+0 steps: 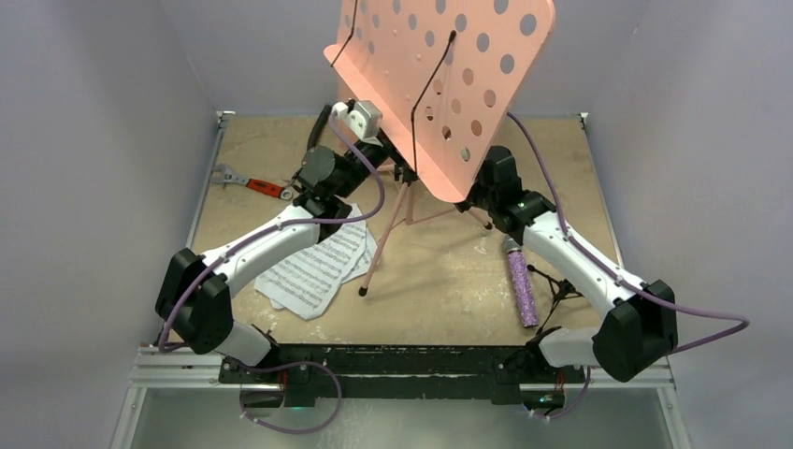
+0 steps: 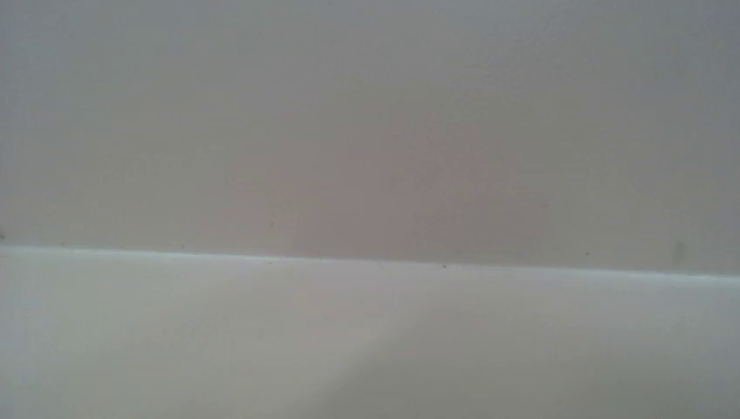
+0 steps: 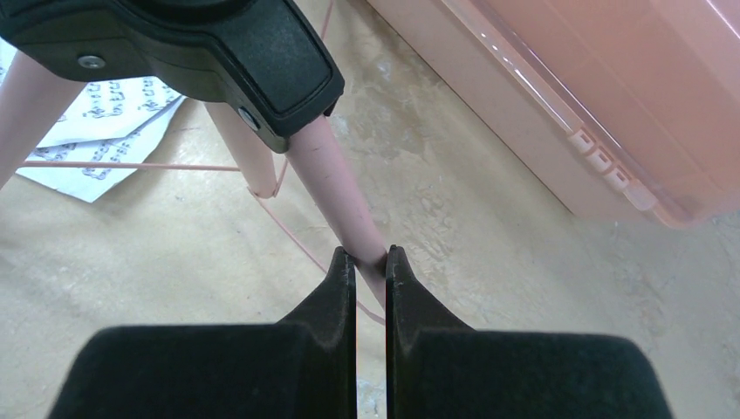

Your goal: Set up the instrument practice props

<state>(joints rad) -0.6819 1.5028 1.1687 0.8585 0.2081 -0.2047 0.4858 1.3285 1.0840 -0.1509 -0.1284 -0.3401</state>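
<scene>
We cannot find the left claw. The left arm (image 1: 281,234) reaches under the pink perforated music stand with tripod legs (image 1: 449,84), and its wrist camera shows only blank grey wall, so we cannot tell whether that claw is open or closed.

The right claw (image 3: 371,262) is hidden behind the stand's plate from above. Its own camera shows it closed to a thin slit, tips against one pink leg. We cannot tell whether the leg is pinched.

The stand is upright mid-table, its plate tilted and cut off by the top edge, with legs splaying from a black plastic collar (image 3: 174,52).

The purple glittery microphone with grey head (image 1: 521,290) lies flat on the right of the brown table (image 1: 449,290). Its long axis runs near to far, head toward the far side. The small black tripod mic stand (image 1: 561,285) is just beside it, hard to make out.

The white sheet-music pages (image 1: 313,271) lie left of the legs. We see printed staves but no readable words.

A pink translucent plastic box (image 3: 567,105) is cropped at the right wrist view's edge, and a red-handled wrench (image 1: 248,182) lies far left.
</scene>
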